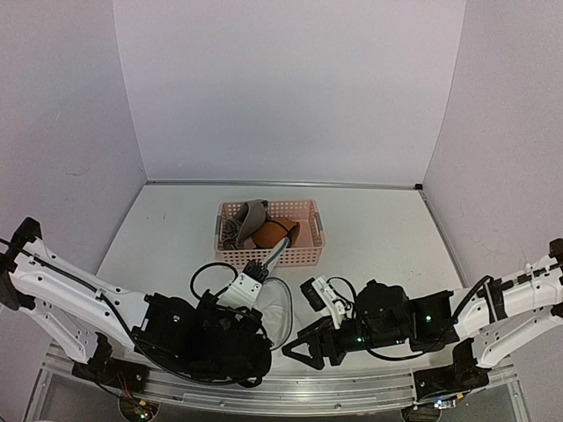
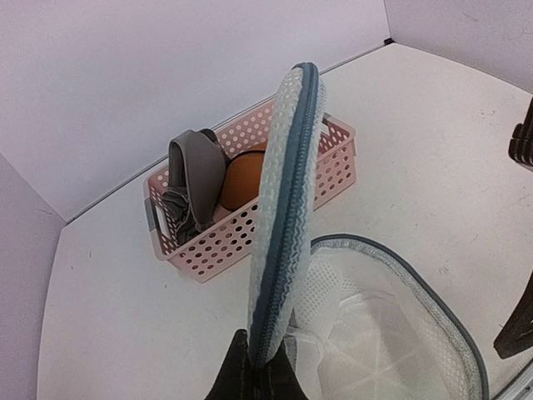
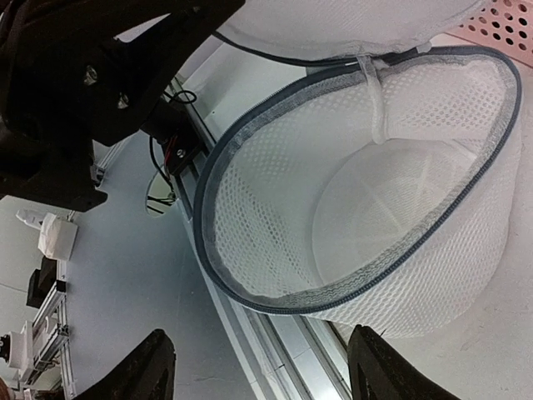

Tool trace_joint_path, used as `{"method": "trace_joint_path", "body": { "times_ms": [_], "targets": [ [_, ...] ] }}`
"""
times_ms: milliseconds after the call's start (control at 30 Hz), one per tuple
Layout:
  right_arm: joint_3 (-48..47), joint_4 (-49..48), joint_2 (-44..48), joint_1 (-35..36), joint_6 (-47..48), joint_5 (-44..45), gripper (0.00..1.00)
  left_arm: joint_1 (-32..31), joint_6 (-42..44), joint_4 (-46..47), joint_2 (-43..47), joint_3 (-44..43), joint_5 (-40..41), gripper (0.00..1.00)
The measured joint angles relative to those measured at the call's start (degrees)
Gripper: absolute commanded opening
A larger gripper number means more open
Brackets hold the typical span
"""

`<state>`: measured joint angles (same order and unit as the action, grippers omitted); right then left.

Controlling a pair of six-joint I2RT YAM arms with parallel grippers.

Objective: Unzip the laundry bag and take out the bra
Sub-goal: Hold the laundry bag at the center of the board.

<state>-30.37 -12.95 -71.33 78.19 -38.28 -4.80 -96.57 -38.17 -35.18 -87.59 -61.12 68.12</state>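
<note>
left gripper (image 2: 255,368) pinching lid (image 2: 287,208) of laundry bag (image 2: 391,333); lid upright, bag unzipped. right gripper (image 3: 268,367) jaws spread wide near bag rim. bra (image 2: 240,183), probably, in pink basket (image 2: 337,167).

Lid held up on edge above the unzipped laundry bag (image 2: 335,282)

At 6 o'clock the left gripper (image 2: 254,377) pinches the bottom edge of the round lid (image 2: 287,208), which stands almost upright with its grey zip rim facing the camera. The bag's open white mesh body lies at 4 o'clock on the white table (image 2: 125,308). Behind the lid, toward 11 o'clock, a pink lattice basket (image 2: 250,239) holds folded grey fabric (image 2: 193,187) beside an orange rounded shape (image 2: 241,179).
</note>
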Motion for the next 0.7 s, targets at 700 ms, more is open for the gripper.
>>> {"method": "trace_joint_path", "body": {
  "times_ms": [700],
  "targets": [
    [-12.50, 5.18, -11.76, 0.76, -15.47, 18.27, 0.52, 0.26, -4.68, -1.46, -1.97, -0.79, 2.16, 0.00]
  ]
}}
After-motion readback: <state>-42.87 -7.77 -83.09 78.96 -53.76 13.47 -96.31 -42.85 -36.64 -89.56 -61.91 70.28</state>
